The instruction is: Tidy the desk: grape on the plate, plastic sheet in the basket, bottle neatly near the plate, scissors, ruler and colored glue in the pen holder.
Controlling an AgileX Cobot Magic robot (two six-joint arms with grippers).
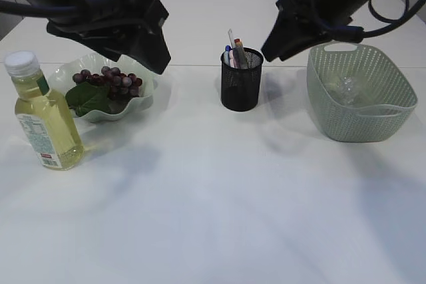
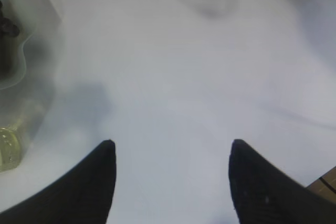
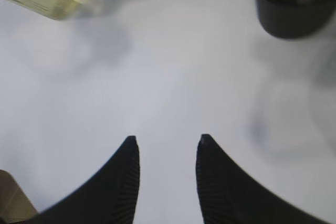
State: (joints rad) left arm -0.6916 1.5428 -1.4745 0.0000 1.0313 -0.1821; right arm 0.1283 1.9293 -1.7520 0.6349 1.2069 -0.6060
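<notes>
- Left end effector (image 2: 172,148) released, empty above the desk (image 1: 213,197).
- Right end effector (image 3: 167,142) released, empty.
- Grape (image 1: 110,81) on plate (image 1: 143,98); bottle (image 1: 43,114) upright beside it.

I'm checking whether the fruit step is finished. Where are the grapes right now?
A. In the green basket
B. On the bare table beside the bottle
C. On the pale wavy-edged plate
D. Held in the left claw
C: the grapes lie with their leaf on the plate, left of the pen holder; the basket holds only the clear plastic sheet, and the left claw is open and holds nothing.
</notes>
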